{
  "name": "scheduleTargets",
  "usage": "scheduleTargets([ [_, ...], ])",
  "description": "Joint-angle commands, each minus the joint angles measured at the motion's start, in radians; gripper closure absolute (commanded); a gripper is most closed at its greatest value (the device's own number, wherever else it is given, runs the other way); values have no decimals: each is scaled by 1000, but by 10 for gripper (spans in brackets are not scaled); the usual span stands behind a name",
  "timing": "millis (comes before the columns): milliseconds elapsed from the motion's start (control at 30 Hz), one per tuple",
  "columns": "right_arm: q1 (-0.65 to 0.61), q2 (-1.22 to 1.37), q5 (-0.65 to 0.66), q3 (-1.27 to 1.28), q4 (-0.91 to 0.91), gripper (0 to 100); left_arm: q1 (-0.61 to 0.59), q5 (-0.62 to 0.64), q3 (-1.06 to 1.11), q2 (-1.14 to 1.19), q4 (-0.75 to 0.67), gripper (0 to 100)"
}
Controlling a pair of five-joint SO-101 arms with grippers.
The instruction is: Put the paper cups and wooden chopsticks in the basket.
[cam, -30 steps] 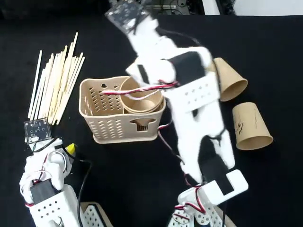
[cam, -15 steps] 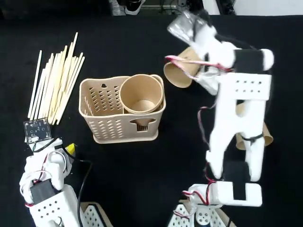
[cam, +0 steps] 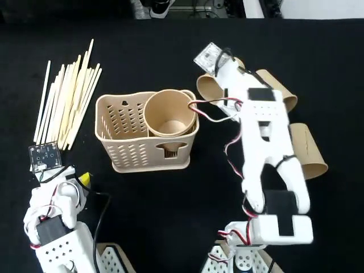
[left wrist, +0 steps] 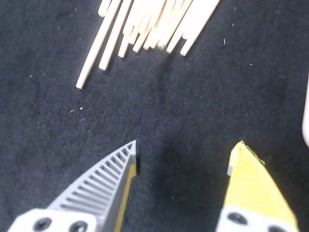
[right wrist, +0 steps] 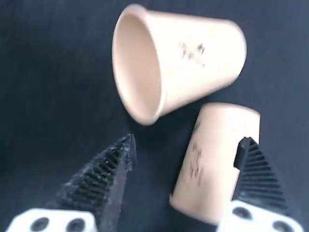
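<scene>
Right pincer (right wrist: 187, 140) gapes over two paper cups (right wrist: 183, 63).

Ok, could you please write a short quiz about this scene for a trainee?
1. True or false: the chopsticks lie inside the basket.
2. Where does the upright cup stand? A) beside the chopsticks B) in the basket C) behind the basket
3. Fill in: the right claw is ___ (open or shut).

Key: 1 false, they lie outside it; 2 B; 3 open.
</scene>
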Motion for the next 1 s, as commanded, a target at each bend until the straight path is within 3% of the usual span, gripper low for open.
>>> scheduleTargets([
  [0, -12, 62, -78, 2, -161, 662, 12, -6, -2, -9, -15, 700],
  [167, -12, 196, -173, -2, -359, 662, 8, -6, 4, -9, -35, 700],
  [333, -14, 292, -187, -82, -373, 675, 12, -6, 7, -9, -35, 700],
  [400, -9, 318, -186, -107, -373, 746, 12, -6, 7, -9, -35, 700],
  [533, 9, 326, -187, -120, -371, 988, 12, -6, 7, -9, -35, 700],
  [767, 72, 196, -293, -94, -348, 988, 12, -6, 7, -9, -35, 700],
  [967, 86, 12, -298, -91, -149, 987, 12, -6, 7, -9, -35, 700],
])
